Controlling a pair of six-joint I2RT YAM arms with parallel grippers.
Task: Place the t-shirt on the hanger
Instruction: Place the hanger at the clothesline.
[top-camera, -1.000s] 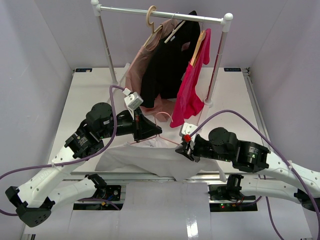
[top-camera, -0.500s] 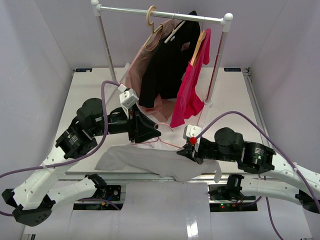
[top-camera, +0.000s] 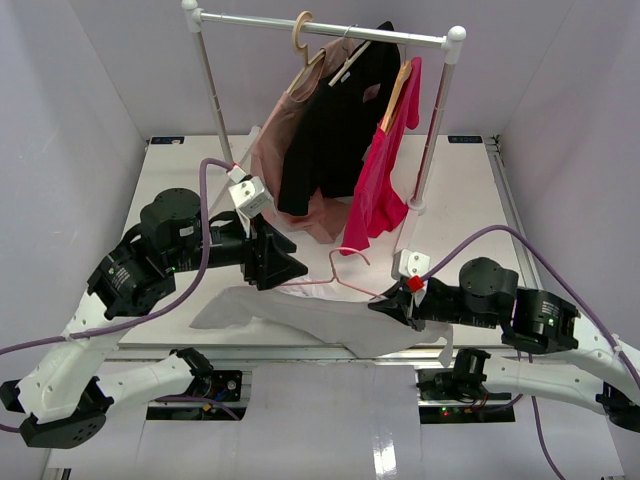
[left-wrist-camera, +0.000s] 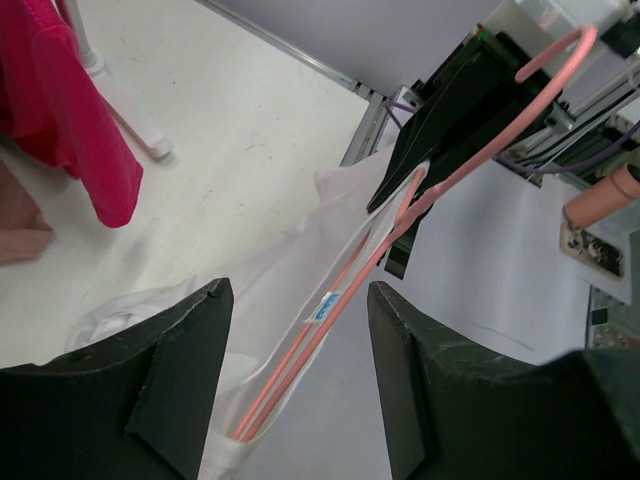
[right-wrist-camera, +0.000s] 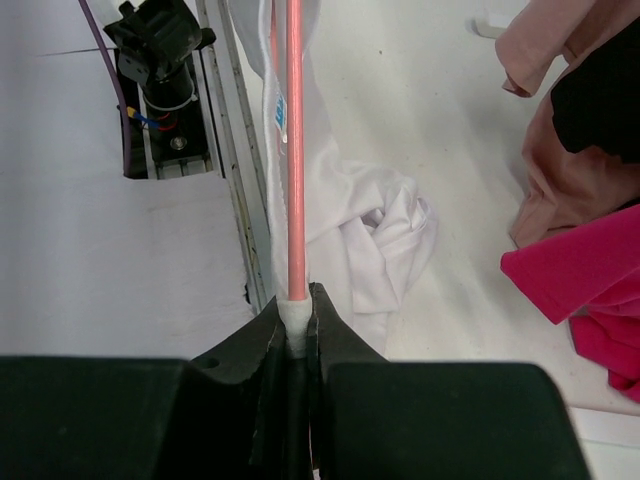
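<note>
The t-shirt (top-camera: 300, 315) is thin white fabric, lying crumpled along the table's front edge with part of it lifted. The thin pink hanger (top-camera: 335, 272) runs inside its raised fold, hook pointing up. My right gripper (top-camera: 388, 305) is shut on one end of the hanger together with a wrap of shirt fabric. The right wrist view shows the wire (right-wrist-camera: 296, 150) rising from the shut gripper (right-wrist-camera: 298, 320), with the t-shirt (right-wrist-camera: 370, 230) bunched beside it. My left gripper (top-camera: 298, 268) is open at the other end. In its own view the fingers (left-wrist-camera: 170, 380) straddle the hanger (left-wrist-camera: 350, 300) and t-shirt (left-wrist-camera: 250, 300) without touching.
A white clothes rack (top-camera: 320, 25) stands at the back of the table. On wooden hangers it carries a dusty-pink garment (top-camera: 270, 150), a black shirt (top-camera: 340, 130) and a magenta shirt (top-camera: 380, 190). The rack's right foot (top-camera: 415, 205) sits just behind the hanger.
My left gripper has opened, let go of the hanger and drawn back to the left. The right gripper has closed on the hanger end and moved right, stretching the shirt.
</note>
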